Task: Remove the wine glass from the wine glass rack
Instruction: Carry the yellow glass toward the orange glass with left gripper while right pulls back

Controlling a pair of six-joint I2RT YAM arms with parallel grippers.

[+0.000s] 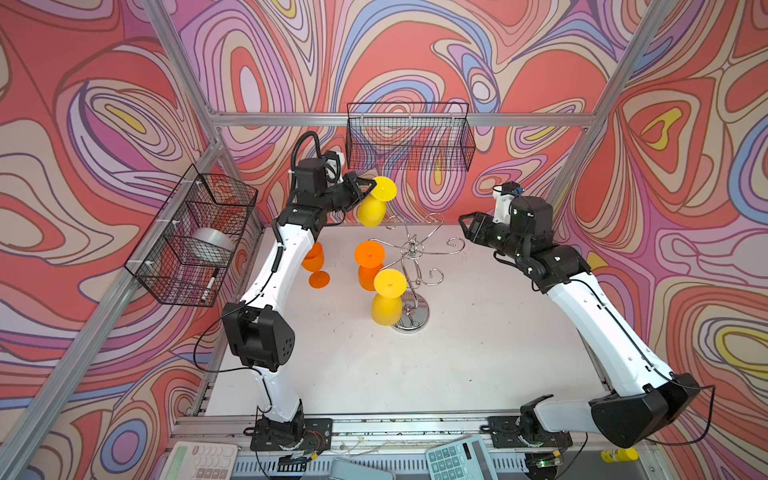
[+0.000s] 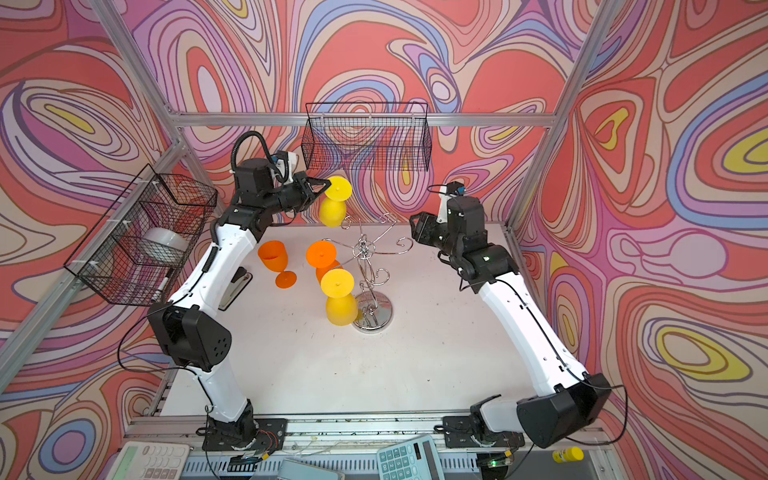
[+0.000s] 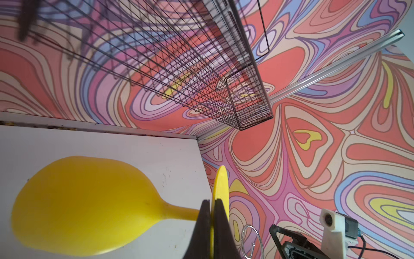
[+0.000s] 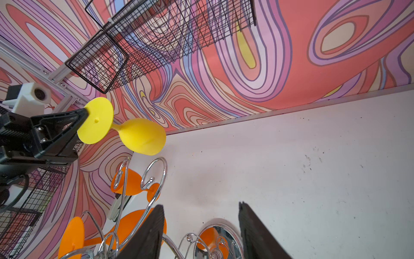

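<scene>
Writing on the calculator [image 1: 457, 459] blurs beyond reading. We see left gripper [image 1: 371, 185] pinching yellow glass [image 1: 370, 212] by its foot, apart from rack [image 1: 412, 249]; right gripper [image 4: 201, 207] half-open, empty.

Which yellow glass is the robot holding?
The rear yellow glass, pinched by its foot in the left gripper; the front yellow glass hangs on the rack.

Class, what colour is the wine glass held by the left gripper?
Yellow: the wine glass shows best in the right wrist view.

White arms [image 1: 286, 257], black joints [image 1: 259, 336], likely screws [image 1: 275, 286].
</scene>
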